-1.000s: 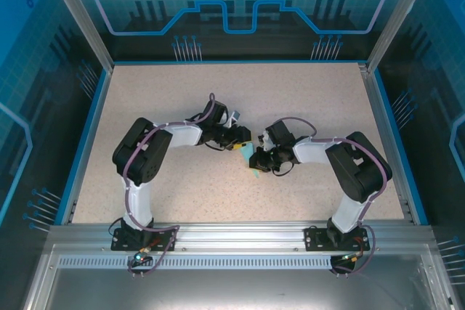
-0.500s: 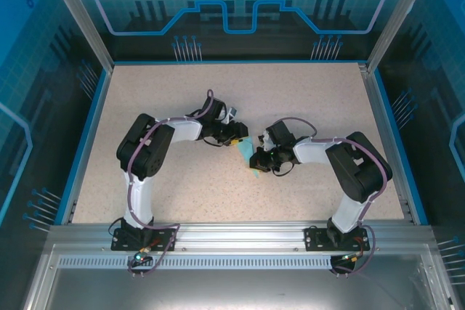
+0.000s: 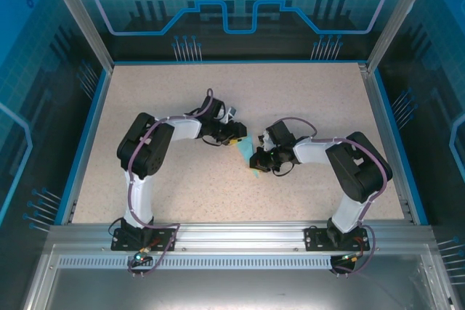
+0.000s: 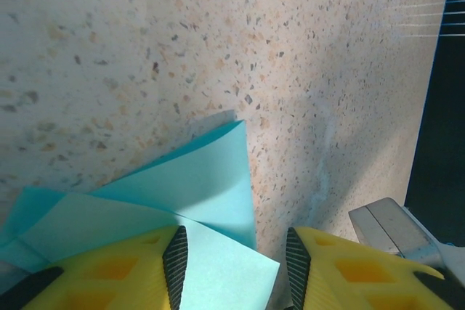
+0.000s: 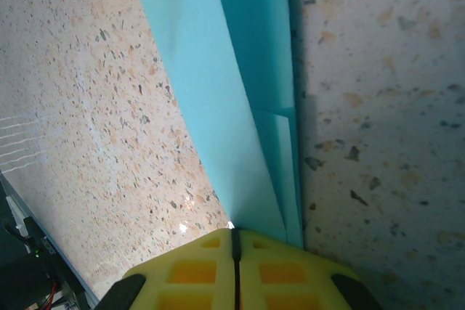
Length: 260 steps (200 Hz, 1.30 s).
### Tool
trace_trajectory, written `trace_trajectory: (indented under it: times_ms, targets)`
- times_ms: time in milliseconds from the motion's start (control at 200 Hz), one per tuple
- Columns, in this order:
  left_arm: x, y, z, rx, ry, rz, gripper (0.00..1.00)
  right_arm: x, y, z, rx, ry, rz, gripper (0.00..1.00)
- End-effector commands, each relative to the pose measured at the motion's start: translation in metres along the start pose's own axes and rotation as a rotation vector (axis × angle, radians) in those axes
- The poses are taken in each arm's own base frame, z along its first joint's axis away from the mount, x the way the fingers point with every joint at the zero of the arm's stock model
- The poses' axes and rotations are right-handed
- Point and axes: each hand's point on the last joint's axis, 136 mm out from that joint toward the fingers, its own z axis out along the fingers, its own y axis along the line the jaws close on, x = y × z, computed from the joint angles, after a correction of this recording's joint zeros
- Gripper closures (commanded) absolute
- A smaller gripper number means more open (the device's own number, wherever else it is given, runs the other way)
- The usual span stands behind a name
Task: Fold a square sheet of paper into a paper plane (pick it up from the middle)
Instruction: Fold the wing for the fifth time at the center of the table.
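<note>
The square sheet of paper point(image 3: 252, 152), light cyan and folded into angular layers, lies on the speckled table between my two grippers. In the left wrist view a corner flap of the paper point(image 4: 211, 179) reaches in between the yellow fingers. My left gripper point(image 4: 234, 270) is open; one black pad point(image 4: 175, 263) sits at the paper and the other stands clear of it. My left gripper point(image 3: 237, 140) is at the paper's upper left end. My right gripper point(image 5: 234, 246) is shut, with the long folded strip of paper point(image 5: 232, 107) running into its tips. It sits at the paper's lower end point(image 3: 259, 162).
The speckled table point(image 3: 182, 99) has a blue rim and dark see-through walls on three sides. A metal rail point(image 3: 240, 234) carrying both arm bases runs along the near edge. Both forearms lie low over the table's middle.
My left arm has shifted slightly, its elbow moving right and the gripper drawing a little back over the paper's upper end. The right arm and paper have stayed put.
</note>
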Motion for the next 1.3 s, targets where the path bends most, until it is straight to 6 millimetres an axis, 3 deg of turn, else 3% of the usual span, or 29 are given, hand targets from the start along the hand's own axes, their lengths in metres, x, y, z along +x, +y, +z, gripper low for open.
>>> trace_trajectory:
  times_ms: [0,155,345,755,935,1095,1295]
  targets:
    - [-0.015,0.030,-0.004,-0.073,-0.020,-0.011,0.57,0.030,-0.037,0.005,0.107,0.087,0.076,0.93]
    - [-0.021,0.041,-0.007,-0.079,-0.028,-0.026,0.57,0.029,-0.036,0.004,0.098,0.086,0.074,0.93]
    - [-0.030,0.039,-0.014,-0.070,-0.037,-0.021,0.57,0.027,-0.032,0.005,0.081,0.085,0.072,0.93]
    - [-0.059,-0.013,-0.057,-0.044,-0.103,0.083,0.57,0.022,-0.025,0.006,0.057,0.083,0.071,0.93]
    - [-0.042,-0.047,-0.071,0.044,-0.115,0.092,0.59,0.022,-0.024,0.005,0.056,0.078,0.069,0.92]
    - [-0.002,-0.074,-0.052,0.114,-0.033,0.118,0.62,0.020,-0.023,0.005,0.052,0.072,0.074,0.92]
    - [0.026,-0.069,-0.022,0.112,0.038,0.097,0.63,0.020,-0.025,0.006,0.054,0.067,0.079,0.92]
